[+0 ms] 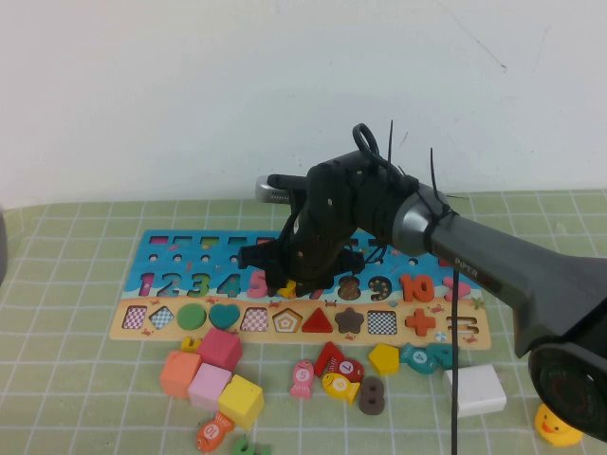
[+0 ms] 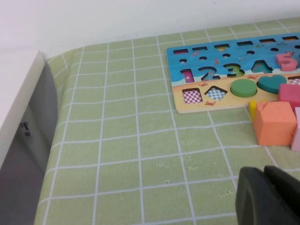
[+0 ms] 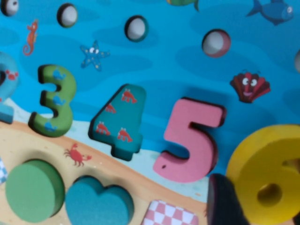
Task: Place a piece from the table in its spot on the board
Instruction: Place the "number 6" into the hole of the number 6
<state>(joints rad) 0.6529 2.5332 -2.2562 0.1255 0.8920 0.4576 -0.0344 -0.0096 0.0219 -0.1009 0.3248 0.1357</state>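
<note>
The long board (image 1: 190,248) lies across the table, its blue part holding numerals and its tan strip holding shapes. My right gripper (image 1: 294,281) hangs low over the board's middle, half open at the yellow numeral 6 (image 3: 269,176). The 6 sits just beside the pink 5 (image 3: 192,140), close over the blue part; one dark finger (image 3: 225,201) is at its side. A sliver of the yellow 6 (image 1: 287,288) shows under the gripper in the high view. My left gripper (image 2: 269,199) is shut and empty, high over the green cloth off the board's left end (image 2: 187,101).
Loose pieces lie in front of the board: orange cube (image 1: 180,373), magenta block (image 1: 220,348), yellow cube (image 1: 241,400), yellow pentagon (image 1: 383,358), brown 8 (image 1: 371,395), white block (image 1: 475,390). A yellow duck (image 1: 558,427) sits at the front right. A white box (image 2: 18,108) stands at the table's left edge.
</note>
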